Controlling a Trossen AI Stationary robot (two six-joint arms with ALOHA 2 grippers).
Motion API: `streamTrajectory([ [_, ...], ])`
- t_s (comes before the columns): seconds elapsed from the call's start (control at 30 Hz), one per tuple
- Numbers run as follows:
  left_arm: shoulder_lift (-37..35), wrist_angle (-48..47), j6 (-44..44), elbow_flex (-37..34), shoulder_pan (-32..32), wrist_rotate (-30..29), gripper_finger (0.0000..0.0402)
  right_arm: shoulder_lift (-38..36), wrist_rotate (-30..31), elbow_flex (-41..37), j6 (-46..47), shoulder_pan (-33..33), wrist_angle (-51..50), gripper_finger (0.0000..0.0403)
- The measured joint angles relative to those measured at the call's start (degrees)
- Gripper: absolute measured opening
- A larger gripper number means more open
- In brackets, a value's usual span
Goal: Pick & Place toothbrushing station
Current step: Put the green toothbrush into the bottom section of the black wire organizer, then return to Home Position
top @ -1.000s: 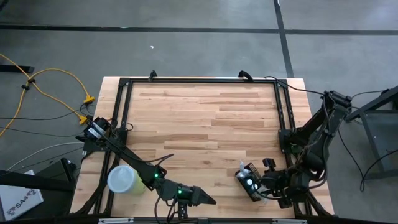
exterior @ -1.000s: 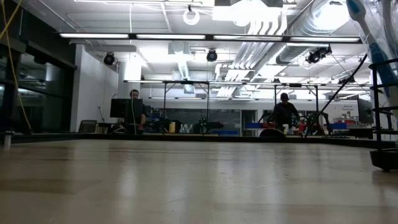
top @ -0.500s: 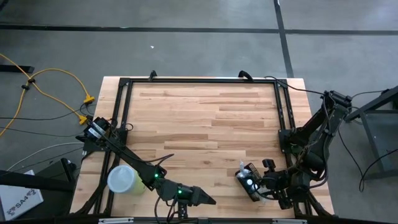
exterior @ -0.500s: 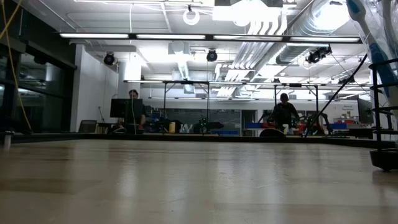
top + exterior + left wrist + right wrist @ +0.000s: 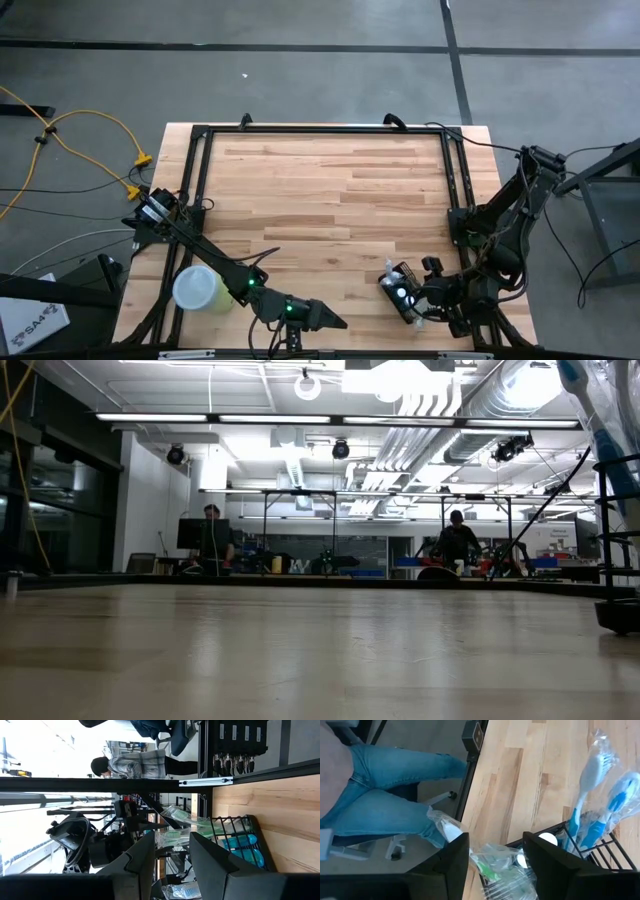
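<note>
Left gripper [image 5: 325, 318] idles raised at the near edge, fingers parted, empty. Right gripper [image 5: 418, 300] spread over the small black wire-mesh toothbrushing station [image 5: 400, 292], near-right — we judge it light, stiff, top-heavy; grasp a rim wire.

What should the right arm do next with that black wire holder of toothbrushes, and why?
Probably lift straight away: the right gripper sits at the toothbrushing station on the table, jaws apart around wrapped brushes, so it looks released.
</note>
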Motion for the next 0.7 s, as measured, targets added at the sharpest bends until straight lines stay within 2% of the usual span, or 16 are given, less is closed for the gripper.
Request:
streamTrajectory([
  [0.23,0.01,0.00,0.00,0.00,0.01,0.00,0.0115,-0.72,-0.17,-0.01,-0.02,0.00,0.71,0.0176],
  [0.47,0.00,0.00,0.00,0.00,0.02,0.00,0.0115,-4.76,0.65,-0.02,-0.06,0.00,1.19,0.0176],
  [0.7,0.00,0.00,0.00,-0.01,0.02,0.00,0.0115,-7.23,1.56,-0.02,-4.94,-0.81,4.72,0.0175],
])
